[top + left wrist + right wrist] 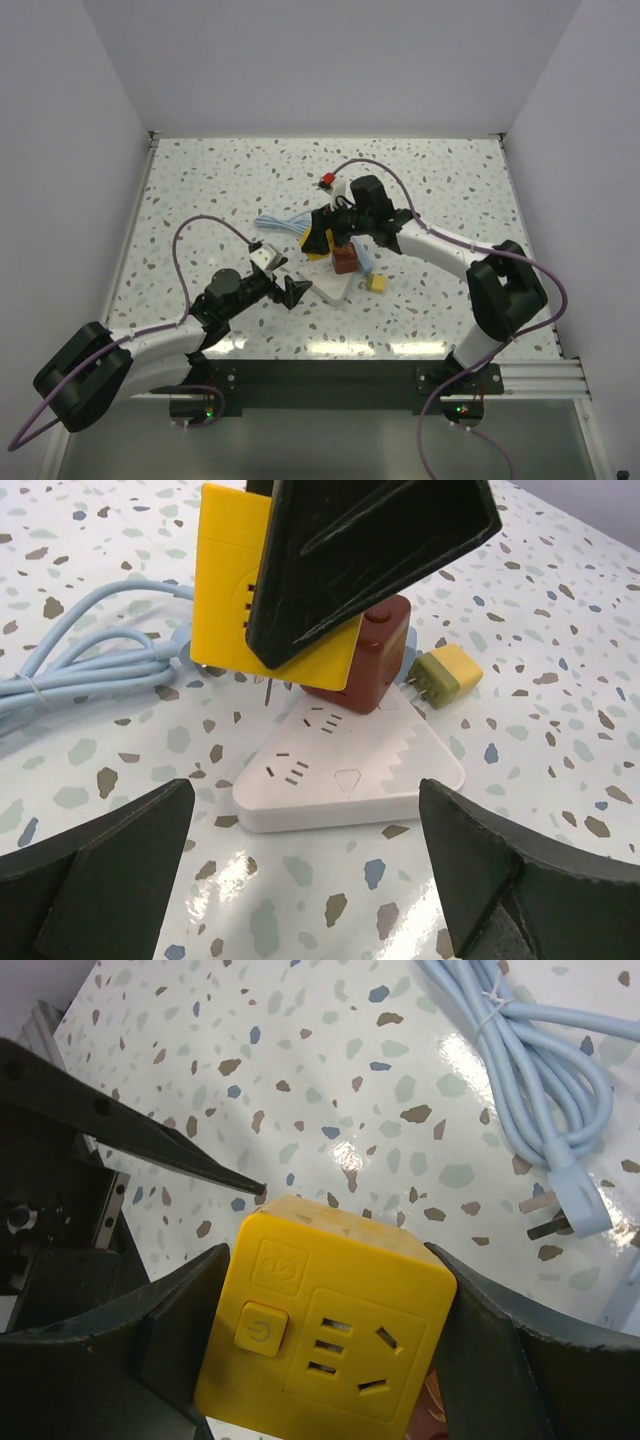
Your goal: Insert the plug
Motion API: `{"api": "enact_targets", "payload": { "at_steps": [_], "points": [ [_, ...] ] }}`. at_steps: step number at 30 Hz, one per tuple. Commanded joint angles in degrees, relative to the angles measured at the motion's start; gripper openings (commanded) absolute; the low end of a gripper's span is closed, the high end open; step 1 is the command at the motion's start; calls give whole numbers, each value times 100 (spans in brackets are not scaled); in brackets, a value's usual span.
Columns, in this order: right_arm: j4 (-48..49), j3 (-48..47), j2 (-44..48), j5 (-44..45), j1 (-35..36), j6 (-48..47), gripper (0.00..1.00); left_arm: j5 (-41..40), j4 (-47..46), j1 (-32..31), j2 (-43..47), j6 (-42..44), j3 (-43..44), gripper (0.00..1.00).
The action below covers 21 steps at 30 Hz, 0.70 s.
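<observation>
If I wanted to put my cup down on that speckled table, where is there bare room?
The table is bare at its far-left corner, past the blue cable, and far right, beyond the right arm. The middle is crowded: white power strip, yellow cube, left tool, right tool.

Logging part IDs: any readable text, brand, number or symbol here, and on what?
No readable words or numbers in any view.
Power symbol: on the button of the yellow cube adapter.
Embossed logo above that button: too blurred to read.
Triangle mark: on the white power strip.
</observation>
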<state>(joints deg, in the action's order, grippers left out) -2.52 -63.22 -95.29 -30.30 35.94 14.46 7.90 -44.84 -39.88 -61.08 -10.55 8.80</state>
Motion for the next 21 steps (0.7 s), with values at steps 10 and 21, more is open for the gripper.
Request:
{"api": "enact_targets", "payload": {
  "at_steps": [10, 21],
  "points": [
    [-258, 134, 1116, -312, -711, -1672, 0, -772, 19, -977, -447, -1405, 122, 100],
    [-354, 424, 2137, 165, -852, -1324, 0, -1669, -165, -1804, -1757, -2013, 904, 100]
  ]
}}
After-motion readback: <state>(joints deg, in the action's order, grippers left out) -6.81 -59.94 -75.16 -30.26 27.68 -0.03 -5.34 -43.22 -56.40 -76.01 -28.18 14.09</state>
